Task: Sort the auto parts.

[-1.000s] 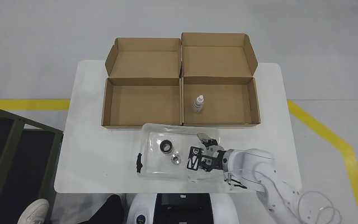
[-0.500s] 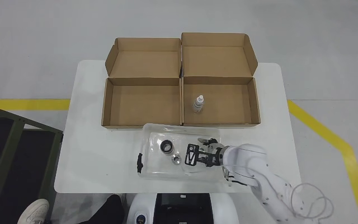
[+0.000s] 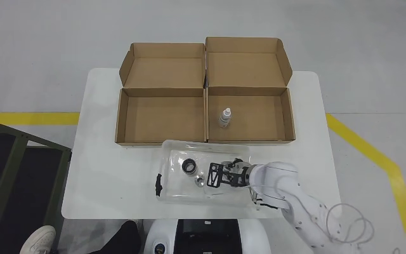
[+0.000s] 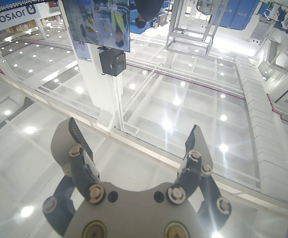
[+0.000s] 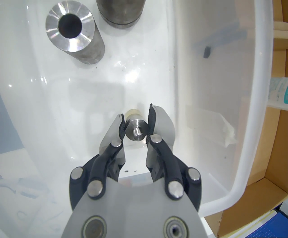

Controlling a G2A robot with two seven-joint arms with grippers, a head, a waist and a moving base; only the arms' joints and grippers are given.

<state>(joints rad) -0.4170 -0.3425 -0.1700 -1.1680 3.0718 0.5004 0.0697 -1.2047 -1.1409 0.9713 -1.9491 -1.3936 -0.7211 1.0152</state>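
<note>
A clear plastic bin (image 3: pixel 174 150) stands at the table's near edge with metal auto parts inside. My right gripper (image 3: pixel 212 175) is down in the bin, shut on a small silver stud with a cream tip (image 5: pixel 134 131); the fingers (image 5: pixel 153 119) press it from both sides. Just beyond it stands a hollow silver cylinder (image 5: pixel 74 38) (image 3: pixel 199 181), and farther off a dark ring-shaped part (image 5: pixel 120 11) (image 3: pixel 189 166). My left gripper (image 4: pixel 132 128) is open with nothing between its fingers, and it points up at a ceiling.
Two open cardboard boxes stand side by side behind the bin, the left box (image 3: pixel 162 119) bare and the right box (image 3: pixel 260 120) holding a small white bottle (image 3: pixel 225 117). A black piece (image 3: pixel 157 185) hangs at the bin's left rim. White table (image 3: pixel 101 165) lies free on both sides.
My right gripper has slid leftward inside the bin, toward the silver cylinder and the dark ring.
</note>
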